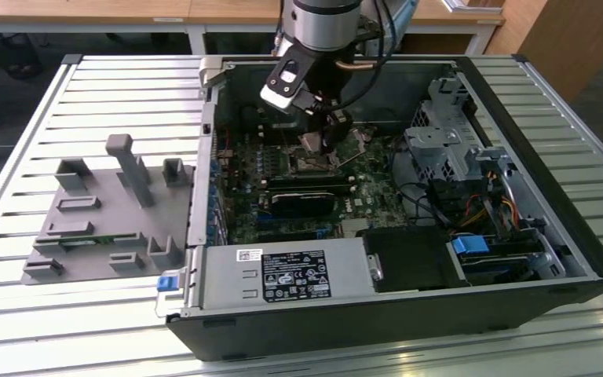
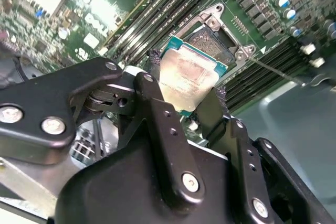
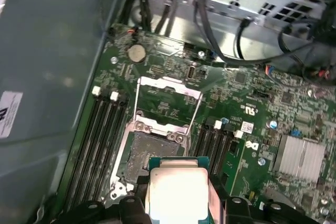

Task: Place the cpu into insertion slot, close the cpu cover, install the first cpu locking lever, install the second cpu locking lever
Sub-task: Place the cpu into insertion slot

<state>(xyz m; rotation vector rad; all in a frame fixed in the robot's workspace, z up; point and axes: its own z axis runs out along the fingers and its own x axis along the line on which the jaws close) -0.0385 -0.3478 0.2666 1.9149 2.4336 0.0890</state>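
Step one in hand, nothing finished yet. Clamped on the cpu (image 2: 191,74) with the gripper (image 2: 186,90), black fingers (image 2: 160,119) pressing two opposite edges. Held close over the slot (image 3: 149,153), apparently not seated: in the first wrist view, plenty of dark socket floor bare beyond the chip. In the exterior view, working at upper centre of the frame, reaching down into the open case (image 1: 385,322) above the green board (image 1: 249,212).

Cover (image 3: 169,83) swung up and open, hinged along the slot edge away from the chip. One lever (image 2: 273,71) free, standing clear of the board. Left to do, by the look of it: seating the chip, shutting the cover, latching both levers.

Cpu: flat square, dull silver lid with a soft sheen, thin teal-green border. Slot: square, grainy dark centre, bright stamped-metal rim with screw heads at the corners. Cover: thin silver frame around a large square window. Lever: slim bent steel wire. Fingers: matte black links, riveted with shiny pins. Flanking the slot, long black ribbed memory slots (image 3: 100,129).
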